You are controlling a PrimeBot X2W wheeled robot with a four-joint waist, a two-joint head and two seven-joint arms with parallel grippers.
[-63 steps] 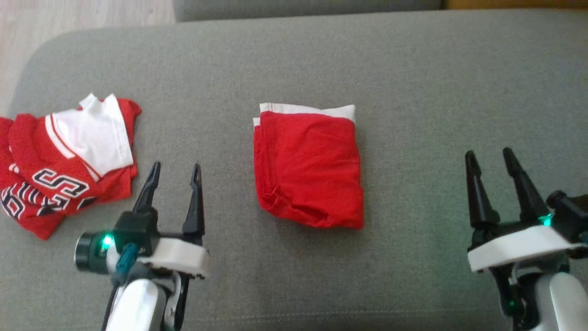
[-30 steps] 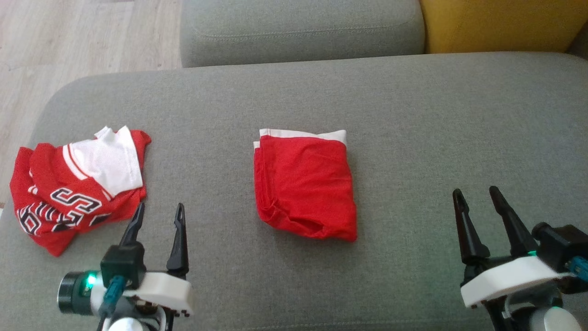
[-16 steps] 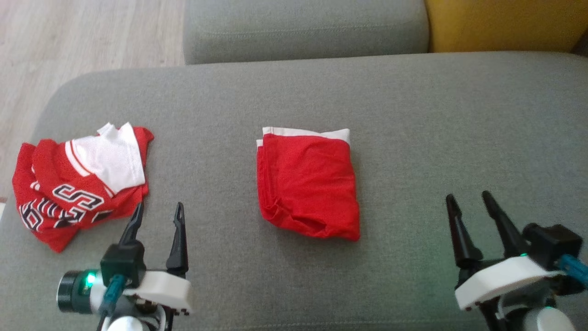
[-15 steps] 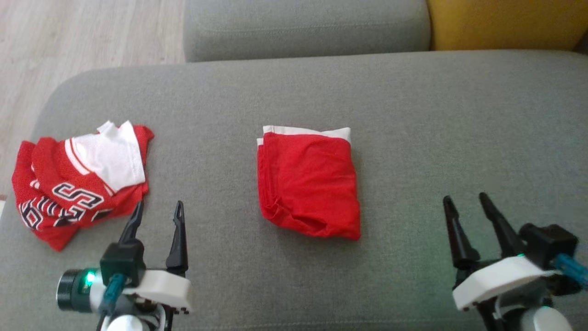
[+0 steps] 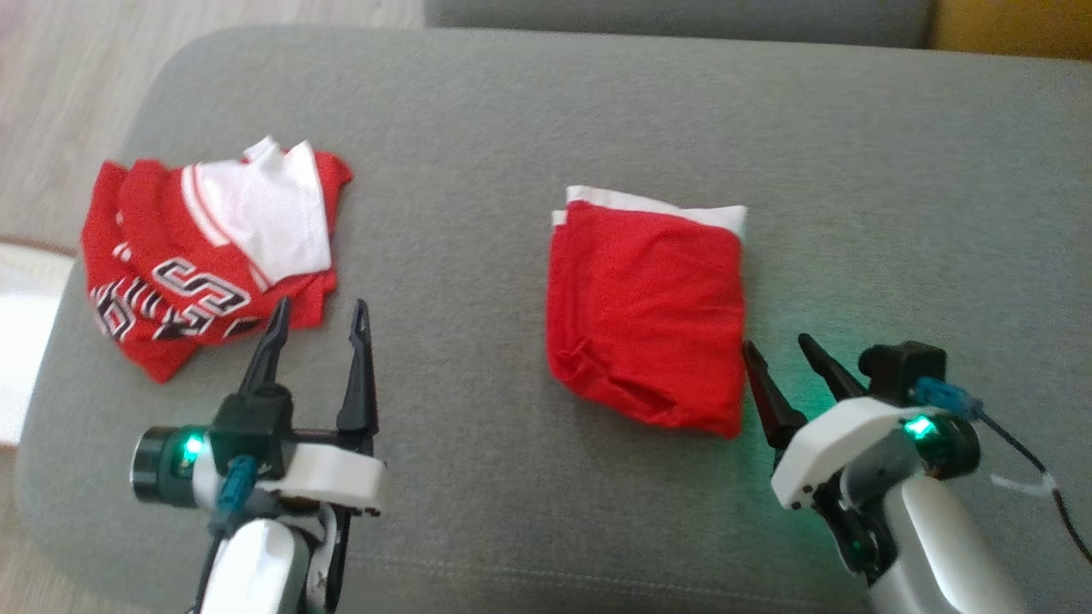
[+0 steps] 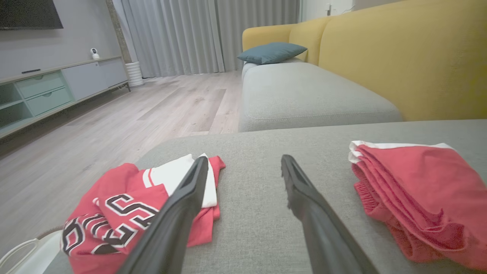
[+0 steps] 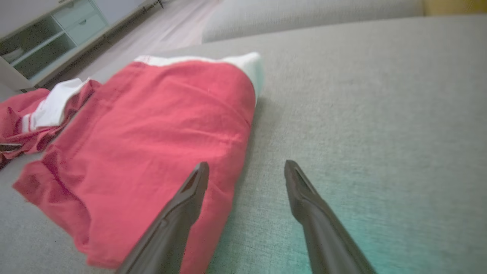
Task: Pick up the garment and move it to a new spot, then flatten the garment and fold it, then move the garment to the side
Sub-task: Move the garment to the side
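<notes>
A folded red garment [image 5: 644, 315] with a white band along its far edge lies mid-cushion; it also appears in the left wrist view [image 6: 418, 194] and the right wrist view [image 7: 152, 140]. My right gripper [image 5: 776, 343] is open, low over the cushion at the garment's near right edge; whether its left fingertip touches the cloth I cannot tell. In its own view the right gripper [image 7: 247, 163] has one finger in front of the red cloth and the other over bare cushion. My left gripper [image 5: 321, 304] is open and empty, well left of the garment, and the left gripper [image 6: 244, 158] points across the cushion.
A crumpled red and white lettered jersey [image 5: 209, 256] lies at the cushion's left end, just beyond my left fingertips. The grey cushion [image 5: 512, 128] drops to wood floor [image 5: 51, 85] on the left. A white object [image 5: 21, 341] sits off that edge. A yellow sofa back [image 6: 399, 57] rises behind.
The head camera has shifted, so the whole picture slid. My right gripper has come in from well to the right up to the garment's right edge. Both grippers stayed open.
</notes>
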